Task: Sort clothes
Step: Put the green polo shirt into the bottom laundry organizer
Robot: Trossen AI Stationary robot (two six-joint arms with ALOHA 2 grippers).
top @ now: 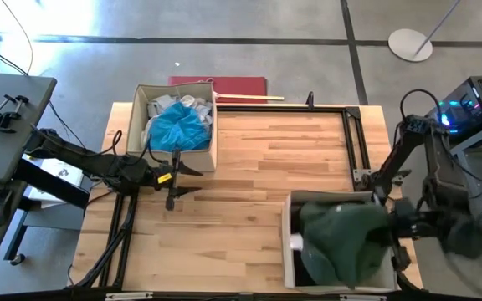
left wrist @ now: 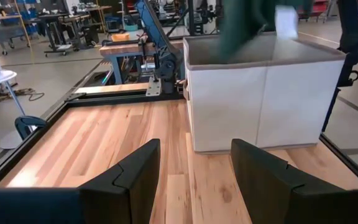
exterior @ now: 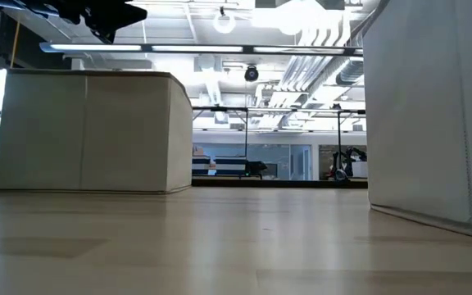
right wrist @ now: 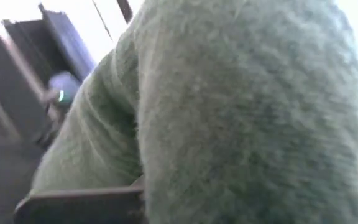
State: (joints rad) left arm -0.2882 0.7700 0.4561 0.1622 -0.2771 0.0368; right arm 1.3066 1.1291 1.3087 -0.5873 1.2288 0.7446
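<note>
dark green garment [top: 346, 238] is hanging bunched over the right-hand beige box [top: 289, 242], draped across its opening with some white fabric [top: 297, 242] showing at the box's left wall; it looks lifted rather than settled, likely so it clears the rim. right gripper [top: 400, 224] is sitting at the garment's right edge, and its wrist view is filled with green cloth, so i cannot tell how its fingers stand. bright blue garment [top: 178, 127] is lying on pale ones in the far-left box [top: 210, 125]. left gripper [top: 174, 179] is waiting just in front of that box, fingers [left wrist: 129, 180] apart, holding nothing.
</note>
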